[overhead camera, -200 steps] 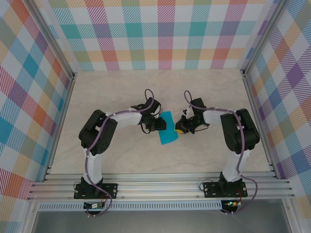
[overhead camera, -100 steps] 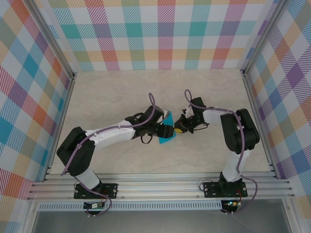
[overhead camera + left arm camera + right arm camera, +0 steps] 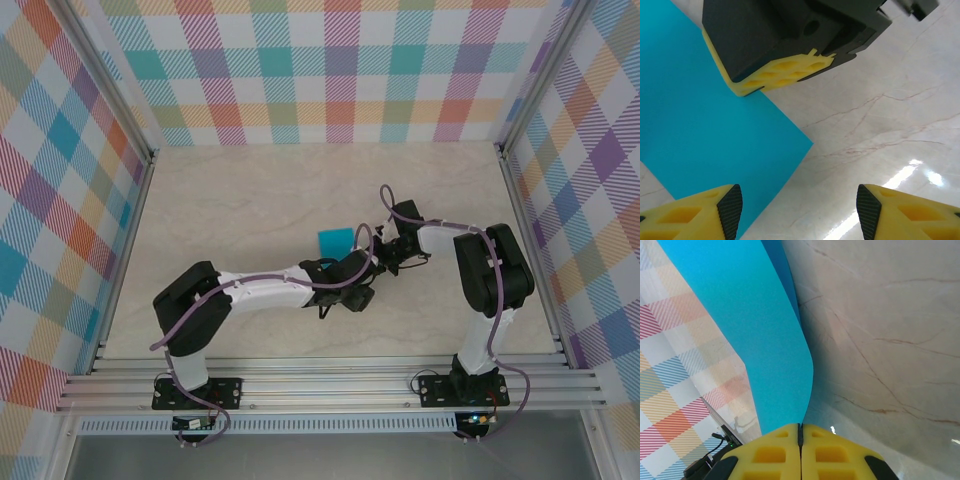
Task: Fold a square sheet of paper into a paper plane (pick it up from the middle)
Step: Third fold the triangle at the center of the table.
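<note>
The square sheet of paper (image 3: 335, 241) is plain teal and lies on the marble table (image 3: 250, 200) near the middle. In the left wrist view the sheet (image 3: 705, 125) spreads flat on the left. My right gripper (image 3: 378, 262) is shut on its edge. In the right wrist view the yellow fingers (image 3: 770, 452) meet on the sheet (image 3: 750, 325), which curves up and away from them. My left gripper (image 3: 799, 212) hangs open just above the table beside the sheet's corner, with nothing between its pads. In the top view the left gripper (image 3: 360, 290) sits close in front of the right one.
Plaid walls (image 3: 340, 70) and aluminium rails (image 3: 130, 230) close in the table on three sides. The left arm's forearm (image 3: 270, 285) stretches across the near middle. The right gripper's yellow finger (image 3: 782, 72) presses the sheet straight ahead of the left gripper.
The left arm has swung to the right and nearer, off the sheet, and its jaws have opened wider. The right gripper has stayed shut on the sheet's edge.
</note>
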Available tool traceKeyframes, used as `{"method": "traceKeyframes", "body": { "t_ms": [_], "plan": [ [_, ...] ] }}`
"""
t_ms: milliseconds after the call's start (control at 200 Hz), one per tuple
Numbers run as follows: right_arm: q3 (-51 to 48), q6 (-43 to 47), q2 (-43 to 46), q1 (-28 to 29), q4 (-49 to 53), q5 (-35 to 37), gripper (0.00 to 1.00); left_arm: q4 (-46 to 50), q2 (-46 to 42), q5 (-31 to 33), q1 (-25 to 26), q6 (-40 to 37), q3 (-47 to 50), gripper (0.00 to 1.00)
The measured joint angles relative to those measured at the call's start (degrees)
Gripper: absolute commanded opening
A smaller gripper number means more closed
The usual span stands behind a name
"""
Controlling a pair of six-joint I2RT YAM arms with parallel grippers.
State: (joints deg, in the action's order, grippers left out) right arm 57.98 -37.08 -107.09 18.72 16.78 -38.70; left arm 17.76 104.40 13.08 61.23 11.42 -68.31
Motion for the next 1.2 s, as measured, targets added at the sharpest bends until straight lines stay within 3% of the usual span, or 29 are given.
{"method": "traceKeyframes", "body": {
  "t_ms": [235,525,780,1015,1205],
  "plan": [
    [0.35,0.02,-0.02,0.00,0.55,0.00,0.08,0.31,2.58,5.33,0.79,-1.84,-2.32,0.58],
    [0.52,0.04,-0.02,0.00,0.98,0.04,0.14,0.35,3.93,7.58,0.79,-1.99,-3.26,0.25],
    [0.68,0.07,-0.02,0.00,1.33,0.26,0.17,0.33,3.93,7.63,0.79,-1.62,-3.26,0.05],
    [0.81,0.70,0.94,-0.63,3.08,2.73,0.27,0.09,3.85,6.67,0.17,-0.76,-3.02,0.00],
    [1.25,2.45,4.98,-2.58,5.44,6.82,0.27,-1.73,0.37,-2.34,-3.67,1.20,1.40,0.00]
  ]
}}
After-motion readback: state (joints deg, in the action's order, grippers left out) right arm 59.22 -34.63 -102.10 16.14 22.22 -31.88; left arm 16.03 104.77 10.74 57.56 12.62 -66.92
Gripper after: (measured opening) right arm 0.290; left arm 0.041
